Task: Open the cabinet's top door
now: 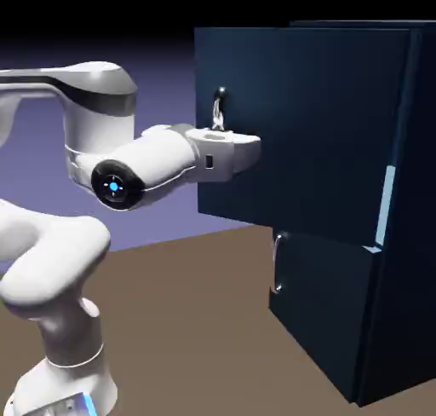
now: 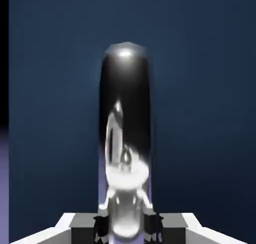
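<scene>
gripper [image 2: 125, 223] has its jaws clamped on the top door's [image 1: 324, 124] silver handle [image 2: 125, 138], sitting right between them, so pulling swings it wider.

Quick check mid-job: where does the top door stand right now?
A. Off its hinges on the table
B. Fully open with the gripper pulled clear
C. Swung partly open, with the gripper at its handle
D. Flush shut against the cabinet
C: the top door stands out from the cabinet front, its edge well ahead of the lower door, and the gripper sits on the handle.
</scene>
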{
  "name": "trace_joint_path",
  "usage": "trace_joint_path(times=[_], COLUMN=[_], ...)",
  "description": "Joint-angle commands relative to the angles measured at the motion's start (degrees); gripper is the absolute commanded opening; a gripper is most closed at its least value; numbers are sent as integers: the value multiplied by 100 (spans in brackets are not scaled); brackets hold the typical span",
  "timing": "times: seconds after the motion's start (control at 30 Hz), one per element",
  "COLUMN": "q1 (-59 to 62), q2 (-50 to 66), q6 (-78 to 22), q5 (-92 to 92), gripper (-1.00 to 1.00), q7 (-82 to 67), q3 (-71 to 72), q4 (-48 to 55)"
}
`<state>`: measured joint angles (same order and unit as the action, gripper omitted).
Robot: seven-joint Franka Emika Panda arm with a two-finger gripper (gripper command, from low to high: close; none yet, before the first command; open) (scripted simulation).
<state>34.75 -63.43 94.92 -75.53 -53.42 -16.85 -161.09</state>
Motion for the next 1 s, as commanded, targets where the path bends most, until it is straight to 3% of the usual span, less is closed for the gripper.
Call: trace_joint_path(times=[0.0, 0.43, 0.73, 0.97], q1=[-49, -1662, -3233, -4409], q2=[158, 2677, 4408, 5383], q6=[-197, -3087, -4996, -5960], q5=[189, 2012, 2356, 2353], gripper=[-100, -100, -100, -100], q7=[-62, -1004, -1850, -2479], q3=[-208, -2847, -4680, -6134], q4=[116, 2514, 4266, 5034])
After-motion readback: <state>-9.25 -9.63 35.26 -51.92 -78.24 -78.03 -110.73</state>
